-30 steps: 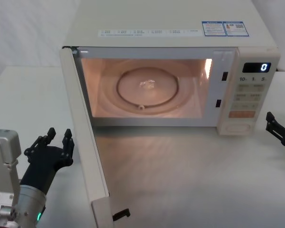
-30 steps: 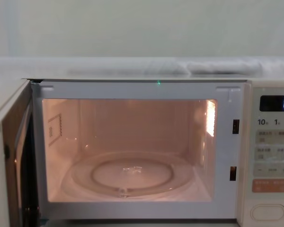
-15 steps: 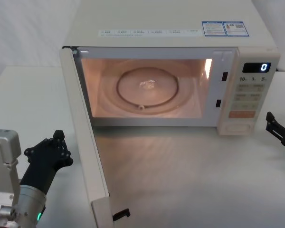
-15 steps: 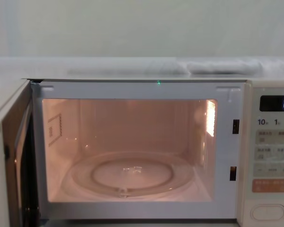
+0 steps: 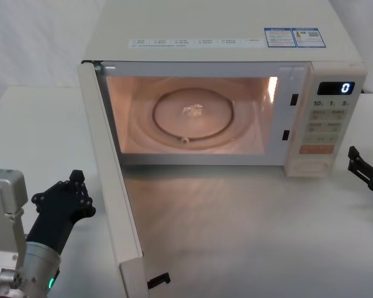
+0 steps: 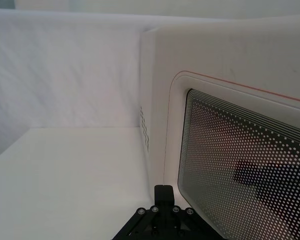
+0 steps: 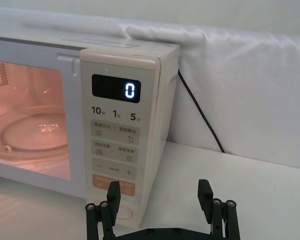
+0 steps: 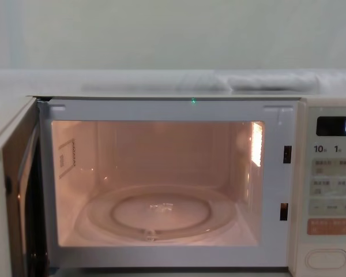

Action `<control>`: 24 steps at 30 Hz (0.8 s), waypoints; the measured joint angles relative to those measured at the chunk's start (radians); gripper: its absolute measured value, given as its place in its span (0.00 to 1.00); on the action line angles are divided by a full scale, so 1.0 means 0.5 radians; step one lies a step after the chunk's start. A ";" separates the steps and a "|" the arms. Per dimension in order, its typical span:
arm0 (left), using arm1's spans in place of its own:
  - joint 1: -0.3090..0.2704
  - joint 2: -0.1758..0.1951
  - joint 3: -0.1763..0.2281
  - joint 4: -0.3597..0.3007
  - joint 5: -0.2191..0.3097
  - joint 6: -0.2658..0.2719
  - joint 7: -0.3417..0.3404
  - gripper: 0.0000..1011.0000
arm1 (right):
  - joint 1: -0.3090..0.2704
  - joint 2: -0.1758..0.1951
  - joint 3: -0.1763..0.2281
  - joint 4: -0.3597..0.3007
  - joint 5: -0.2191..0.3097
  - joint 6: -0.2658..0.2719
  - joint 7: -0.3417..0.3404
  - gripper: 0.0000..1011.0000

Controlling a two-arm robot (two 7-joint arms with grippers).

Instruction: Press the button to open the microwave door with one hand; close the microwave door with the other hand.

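Cream-white countertop microwave [image 5: 224, 37] sits at the back of the white table [image 5: 248, 236], front facing the robot, long axis left-right. Black display [image 7: 116, 89] reads "0". Below it: "10", "1", "5", each followed by a small character I can't read. The grey keys under that carry small print, illegible. Blue-and-white sticker [image 5: 294, 36] on the top panel near the right front corner, plus a strip of small labels along the front edge; text too small to read.

Wide cream-white microwave door [image 5: 109, 180] is swung open on its left hinge, standing edge-on toward the robot, roughly perpendicular to the oven front. Left wrist view shows its outer face: dotted dark window [image 6: 240, 170] with a thin pink outline. Cavity is lit, glass turntable [image 8: 160, 212] inside.

Large cream oval push button [image 5: 313, 166] is at the bottom of the control panel, under the orange-pink key [image 8: 330, 226].

Left black gripper [image 5: 74, 186] is just left of the open door's outer face, fingers pressed together, holding nothing. Right black gripper [image 7: 160, 197] is right of the panel, near the button but apart from it, fingers spread, holding nothing.
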 joint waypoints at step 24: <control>0.000 0.000 0.000 0.000 0.000 0.000 0.000 0.00 | 0.000 0.000 0.000 0.000 0.000 0.000 0.000 0.99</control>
